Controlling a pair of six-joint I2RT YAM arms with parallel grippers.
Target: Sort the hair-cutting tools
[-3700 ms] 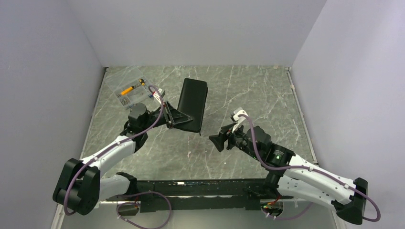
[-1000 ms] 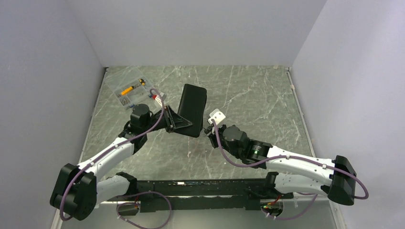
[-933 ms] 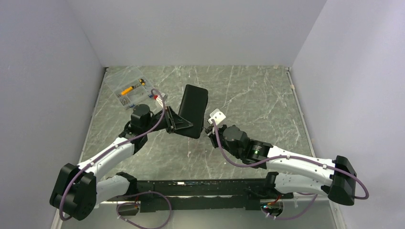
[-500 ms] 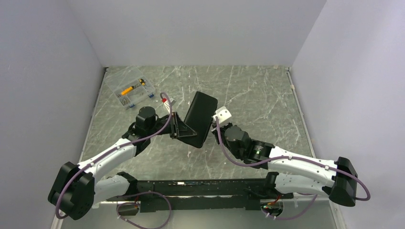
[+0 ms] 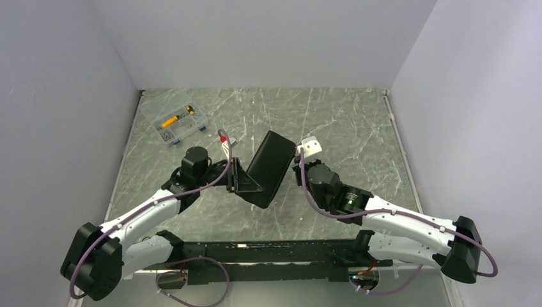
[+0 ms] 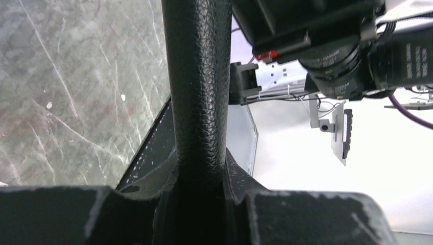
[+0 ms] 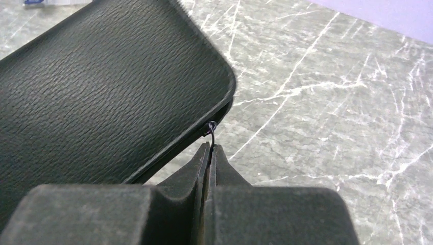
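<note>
**Near edge, top view.** The two arm bases sit on a black rail (image 5: pixel 268 252). The left arm reaches up and to the right and the right arm up and to the left, so both wrists meet near the middle of the marble table (image 5: pixel 345 121).

**Left gripper (image 5: pixel 241 182).** The jaws stand partly open and are clamped on the lower left part of the black case (image 5: pixel 271 163). In the left wrist view, the grained edge of the case rises straight out from between the two fingers (image 6: pixel 76 214), which press it from either side. The case is held clear of the table and tilted, with its long axis running from lower left to upper right.

**Right gripper (image 7: pixel 210 153).** The fingers are fully closed, tip against tip. They pinch a thin dark zip pull (image 7: pixel 211 131) at the seam of the case's rounded corner.

**Scissors and comb.** Neither shows in any view, so where they lie cannot be told.

**Far left of the table.** A clear plastic box (image 5: pixel 176 123) with a yellow piece and small parts inside lies flat, well apart from the case.

**Background.** Plain pale walls (image 5: pixel 268 45) enclose the table on three sides.
</note>
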